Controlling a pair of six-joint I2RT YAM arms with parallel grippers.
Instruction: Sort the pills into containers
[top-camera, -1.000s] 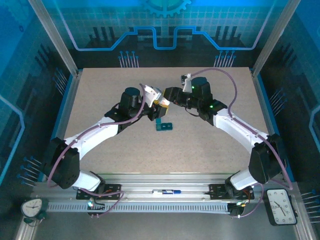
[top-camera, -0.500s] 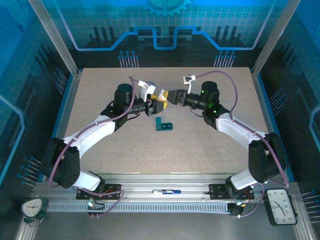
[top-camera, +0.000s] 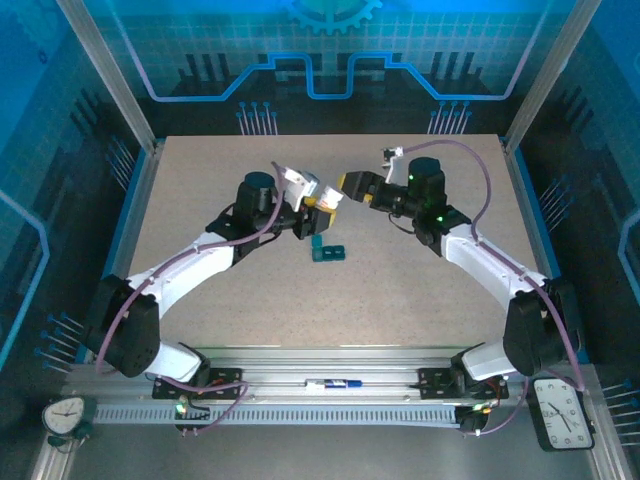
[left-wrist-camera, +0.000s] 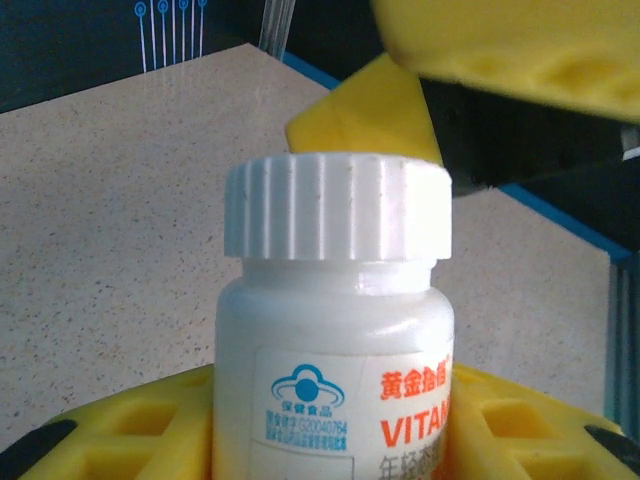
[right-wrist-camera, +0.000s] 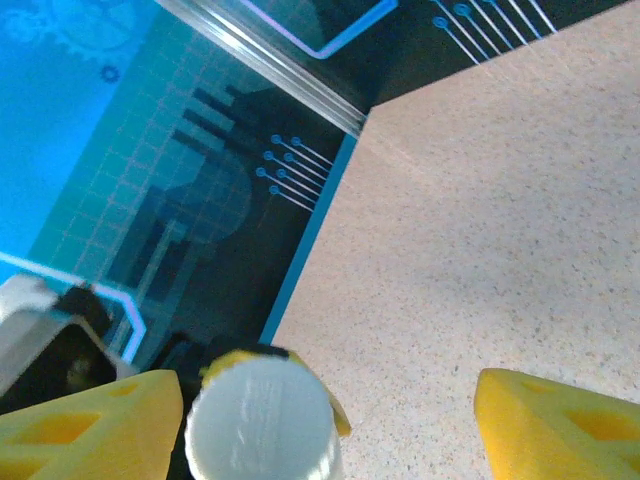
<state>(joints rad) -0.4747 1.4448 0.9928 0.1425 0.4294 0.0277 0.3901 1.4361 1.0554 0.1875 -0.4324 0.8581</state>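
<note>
Pill box, top view: small teal-green plastic strip of square compartments (top-camera: 327, 252), flat on the speckled beige table (top-camera: 420, 300), in the same spot as a second ago.
Left gripper, top view: left gripper (top-camera: 318, 203) hangs just behind the pill box, about where it was.
Right gripper, top view: right gripper (top-camera: 350, 187) sits behind and to the right of the pill box. A second ago it was pressed against the left gripper's tip; it has since drawn back, and a gap now shows between the two.
Bottle, left wrist view: white plastic bottle with a ribbed cap (left-wrist-camera: 335, 330) stands upright, clamped by its body between the left gripper's yellow fingers (left-wrist-camera: 130, 440). Cap on.
Behind the cap, left wrist view: the right gripper's yellow fingers (left-wrist-camera: 500, 40), clear of it.
Jaws, right wrist view: spread wide. The cap's top lies between them, close beside one finger and well apart from the other.
</note>
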